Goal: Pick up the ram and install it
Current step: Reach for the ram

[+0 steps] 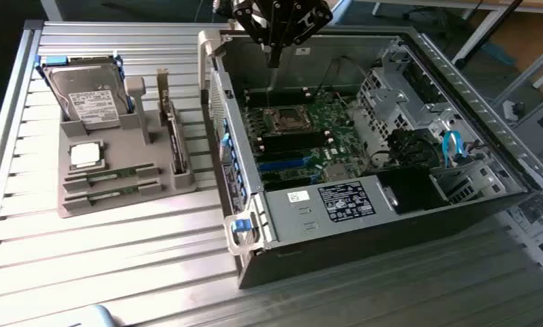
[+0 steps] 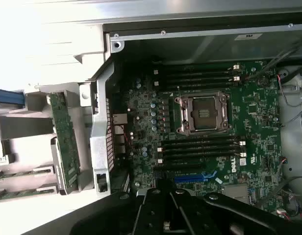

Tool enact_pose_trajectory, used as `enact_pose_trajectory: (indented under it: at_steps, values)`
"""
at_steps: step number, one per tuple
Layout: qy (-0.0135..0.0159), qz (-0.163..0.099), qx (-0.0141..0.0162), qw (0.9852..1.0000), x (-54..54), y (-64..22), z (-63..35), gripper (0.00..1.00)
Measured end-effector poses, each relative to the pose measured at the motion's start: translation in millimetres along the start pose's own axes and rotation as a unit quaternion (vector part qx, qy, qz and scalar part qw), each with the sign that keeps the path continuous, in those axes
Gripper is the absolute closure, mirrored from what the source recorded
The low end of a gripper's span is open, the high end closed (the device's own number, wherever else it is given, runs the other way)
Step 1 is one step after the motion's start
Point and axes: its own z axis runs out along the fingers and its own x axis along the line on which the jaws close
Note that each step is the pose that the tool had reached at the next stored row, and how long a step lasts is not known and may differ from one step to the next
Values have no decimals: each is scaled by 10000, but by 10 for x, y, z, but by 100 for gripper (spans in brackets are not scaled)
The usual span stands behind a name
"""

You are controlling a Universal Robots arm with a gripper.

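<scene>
Fig.: tool [image 1: 274, 60], jaws together w/ nothing between, hangs over open PC case [image 1: 298, 225]. Ram [image 1: 110, 178] sits in grey holder [image 1: 130, 160] on table [image 1: 99, 259], outside case, well apart toward exterior view's left. Long axis approx. left-right; twin stick [image 1: 107, 195] just beside.

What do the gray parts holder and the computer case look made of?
The parts holder is probably matte gray plastic, going by its dull, uniform, blocky slots. The computer case looks like bare sheet metal, likely steel, with folded silvery edges and punched holes.
</scene>
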Motion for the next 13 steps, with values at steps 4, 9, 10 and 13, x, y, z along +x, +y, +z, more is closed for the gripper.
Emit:
enact_pose_trajectory:
  at_steps: [4,9,10,13]
  values:
    - [0,0,0,10000,38,-3,-1,89]
    - [0,0,0,10000,67,-5,-2,89]
    - [0,0,0,10000,81,-6,-2,89]
    - [0,0,0,10000,116,-9,-3,89]
